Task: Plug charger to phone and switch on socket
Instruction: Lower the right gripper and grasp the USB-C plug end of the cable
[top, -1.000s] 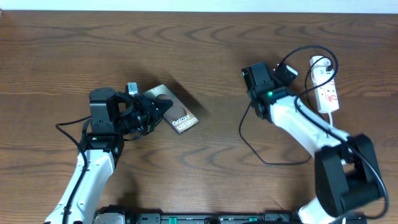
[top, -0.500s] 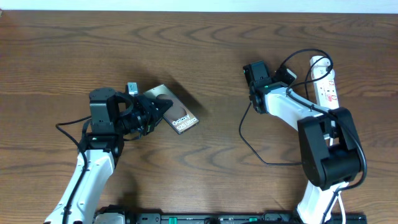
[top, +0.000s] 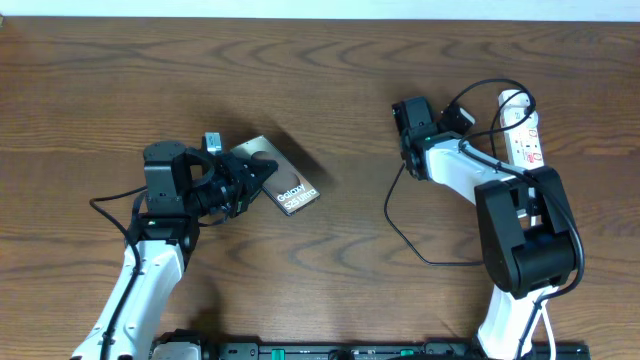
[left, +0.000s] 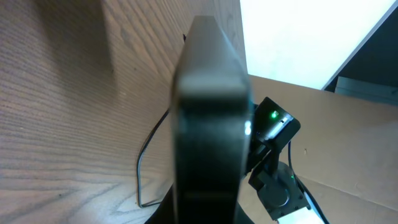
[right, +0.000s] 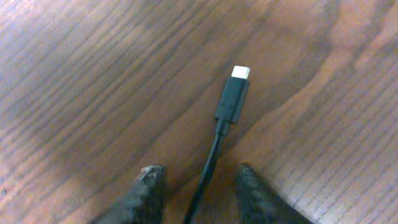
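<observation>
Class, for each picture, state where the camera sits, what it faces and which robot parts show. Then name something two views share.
Overhead: above the table, facing down; both arms show.
Left wrist: on the left arm, facing along the edge-on phone toward the right arm.
Right wrist: facing down at the charger; right pincer fingertips show at bottom.
Shared: overhead and left wrist both show the phone.

Underneath everything, a dark brown wooden table (top: 330, 90), wavy grain running lengthwise, matte, with reddish streaks seen close up. Along the far edge, a thin pale strip (top: 300, 8).
</observation>
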